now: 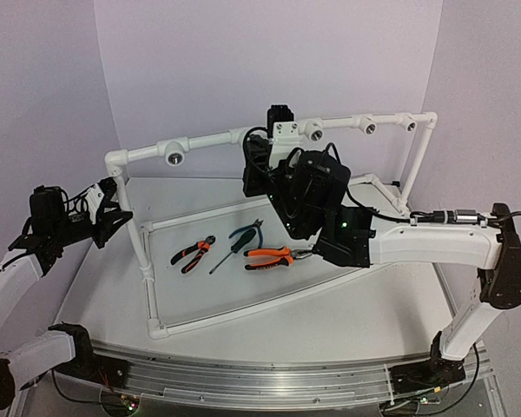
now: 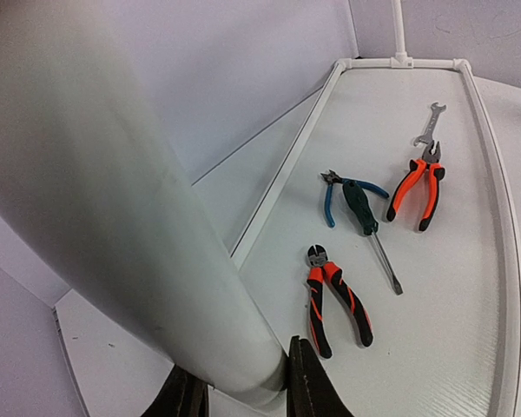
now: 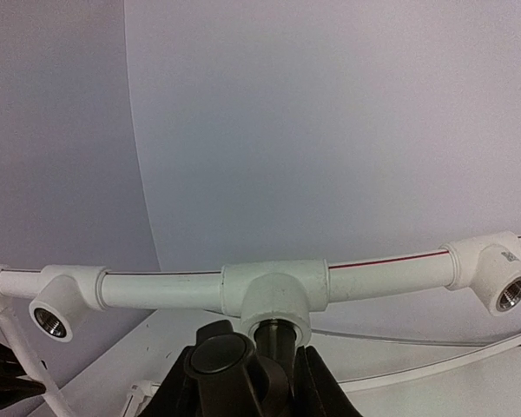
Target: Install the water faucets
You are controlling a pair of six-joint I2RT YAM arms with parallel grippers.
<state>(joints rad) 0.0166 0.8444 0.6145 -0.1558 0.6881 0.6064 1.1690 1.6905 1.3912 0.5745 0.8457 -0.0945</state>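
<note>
The water faucet (image 3: 230, 360), small and black with a round cap, sits between the fingers of my right gripper (image 3: 262, 369), which is shut on it. Its stem enters the round socket of the middle tee fitting (image 3: 276, 295) on the white top rail. From above, the right gripper (image 1: 273, 146) is raised against that rail (image 1: 217, 139), and the faucet is hidden behind it. My left gripper (image 2: 243, 393) is shut on the upright white pipe (image 2: 113, 217), one dark finger on each side. In the top view the left gripper (image 1: 113, 217) holds the frame's left post (image 1: 130, 213).
On the table inside the pipe frame lie orange-and-black pliers (image 1: 194, 253), a green-handled screwdriver (image 1: 236, 246) with blue cutters, larger orange pliers (image 1: 269, 257) and a small wrench (image 2: 428, 124). Open sockets (image 3: 52, 317) (image 3: 508, 295) flank the middle tee. The low frame rail (image 1: 243, 308) runs along the front.
</note>
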